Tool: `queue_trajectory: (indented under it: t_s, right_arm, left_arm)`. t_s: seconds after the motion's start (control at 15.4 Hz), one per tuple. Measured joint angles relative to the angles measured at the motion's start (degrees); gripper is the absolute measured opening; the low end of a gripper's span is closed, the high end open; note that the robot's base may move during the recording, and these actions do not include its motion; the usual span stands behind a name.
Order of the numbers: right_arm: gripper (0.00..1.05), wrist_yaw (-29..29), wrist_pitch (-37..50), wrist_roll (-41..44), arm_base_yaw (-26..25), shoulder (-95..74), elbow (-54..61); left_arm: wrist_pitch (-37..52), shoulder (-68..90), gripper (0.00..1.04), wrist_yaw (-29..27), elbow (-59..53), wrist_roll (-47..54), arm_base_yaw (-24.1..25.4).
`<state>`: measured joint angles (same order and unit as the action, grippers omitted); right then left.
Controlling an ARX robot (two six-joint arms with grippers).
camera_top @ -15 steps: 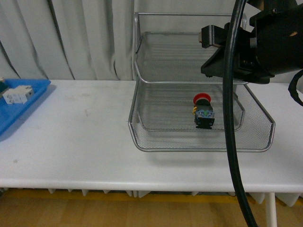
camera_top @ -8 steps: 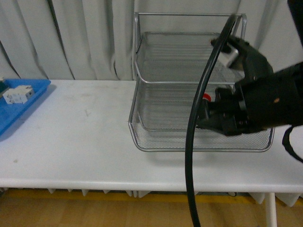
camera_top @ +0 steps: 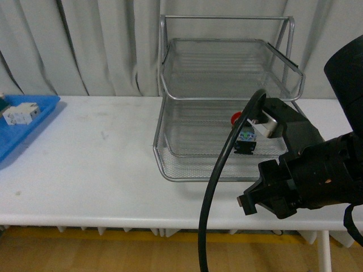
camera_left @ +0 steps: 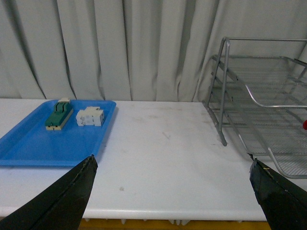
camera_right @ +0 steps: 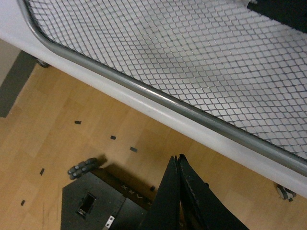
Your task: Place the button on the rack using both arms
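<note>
The button [camera_top: 244, 136], red cap and black-and-blue body, lies on its side in the bottom tier of the silver wire-mesh rack [camera_top: 170, 170], right of centre. Nothing holds it. My right arm [camera_top: 306, 181] hangs low in front of the rack, near the table's front edge. In the right wrist view the right gripper [camera_right: 178, 160] is shut and empty, pointing down over the wooden floor just outside the rack's front rim [camera_right: 144, 93]. My left gripper [camera_left: 171, 163] is open and empty above the table's front, with the rack [camera_left: 223, 96] beside it.
A flat blue tray [camera_left: 48, 143] at the table's left holds a green-and-cream switch block [camera_left: 59, 114] and a white boxy component [camera_left: 90, 116]. A black cable [camera_top: 215, 187] loops in front of the rack. Curtains hang behind. The robot's base [camera_right: 96, 206] shows on the floor.
My right arm has dropped from above the rack's lower tiers down and back to the table's front edge. The button has stayed where it lay in the bottom tier.
</note>
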<state>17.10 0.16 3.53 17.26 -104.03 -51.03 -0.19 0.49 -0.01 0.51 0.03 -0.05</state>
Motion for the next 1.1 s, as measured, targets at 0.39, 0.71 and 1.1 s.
queue_trajectory:
  t_s: [0.39,0.71,1.1]
  right_arm:
    - [0.02,-3.8,0.7,3.7,-0.1,-6.6,-4.3]
    - [0.02,-4.9,-1.7,5.1,-1.2,-11.1,-11.6]
    - [0.02,-6.7,-4.7,5.8,-3.9,-17.3,-22.6]
  left_arm:
    - [0.0,0.0,0.98,0.0,0.0,0.0,0.0]
    - [0.0,0.0,0.98,0.0,0.0,0.0,0.0]
    - [0.0,0.0,0.98,0.0,0.0,0.0,0.0]
